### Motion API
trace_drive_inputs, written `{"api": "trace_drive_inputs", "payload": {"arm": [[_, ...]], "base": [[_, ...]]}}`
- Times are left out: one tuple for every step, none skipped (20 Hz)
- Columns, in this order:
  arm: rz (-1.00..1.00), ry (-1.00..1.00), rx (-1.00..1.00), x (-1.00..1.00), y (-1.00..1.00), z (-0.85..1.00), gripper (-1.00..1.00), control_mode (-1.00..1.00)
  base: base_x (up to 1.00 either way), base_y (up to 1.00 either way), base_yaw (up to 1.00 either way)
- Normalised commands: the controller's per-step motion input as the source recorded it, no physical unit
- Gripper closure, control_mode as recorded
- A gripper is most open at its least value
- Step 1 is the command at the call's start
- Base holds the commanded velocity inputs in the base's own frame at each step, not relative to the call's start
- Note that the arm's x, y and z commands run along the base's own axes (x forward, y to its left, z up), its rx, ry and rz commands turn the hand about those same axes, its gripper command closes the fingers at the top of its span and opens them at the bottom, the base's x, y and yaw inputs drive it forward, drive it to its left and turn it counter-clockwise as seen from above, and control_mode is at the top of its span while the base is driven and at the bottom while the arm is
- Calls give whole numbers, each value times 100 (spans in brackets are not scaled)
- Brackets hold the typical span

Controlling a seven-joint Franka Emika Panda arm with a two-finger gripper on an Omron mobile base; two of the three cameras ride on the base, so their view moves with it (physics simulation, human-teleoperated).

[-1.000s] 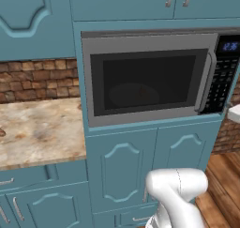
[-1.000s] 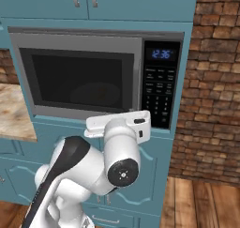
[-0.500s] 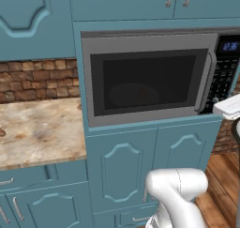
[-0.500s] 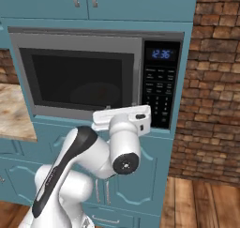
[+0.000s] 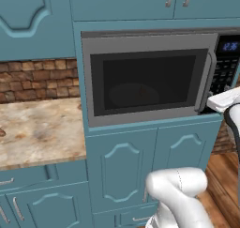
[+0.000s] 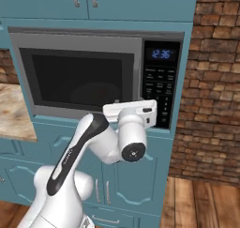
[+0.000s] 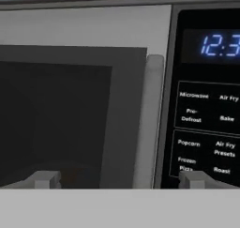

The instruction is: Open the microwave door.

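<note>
Microwave door (image 5: 145, 79) looks stiff, hinged; grab the vertical bar handle (image 7: 149, 121), centre frame, between the gripper's (image 7: 119, 179) spread fingers

Arm raised, elbow bent; pincer (image 7: 119, 179) level, fingertips spread wide, empty.

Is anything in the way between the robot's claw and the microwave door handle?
Nothing visible is. In the hand view the gripper looks straight at the microwave door, and the grey bar handle stands in the open gap ahead of the two fingertips, beside the black keypad panel.
</note>
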Motion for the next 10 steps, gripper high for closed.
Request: {"api": "trace_drive_inputs", "payload": {"arm": [[0,0,0,46,-28,-6,-100,-100],[0,0,1,46,-29,-6,-100,-100],[0,0,1,50,-26,-6,-100,-100],[0,0,2,53,-24,-4,-100,-100],[0,0,2,53,-21,-5,-100,-100],[0,0,1,51,-20,-6,-100,-100],[0,0,0,51,-14,-9,-100,-100],[0,0,0,52,-5,-14,-100,-100],[0,0,0,51,0,-14,-100,-100],[0,0,0,53,0,-13,-100,-100]], "base": [[0,0,0],[0,0,0],[0,0,0],[0,0,0],[0,0,0],[0,0,0],[0,0,0],[0,0,0],[0,0,0],[0,0,0]]}}
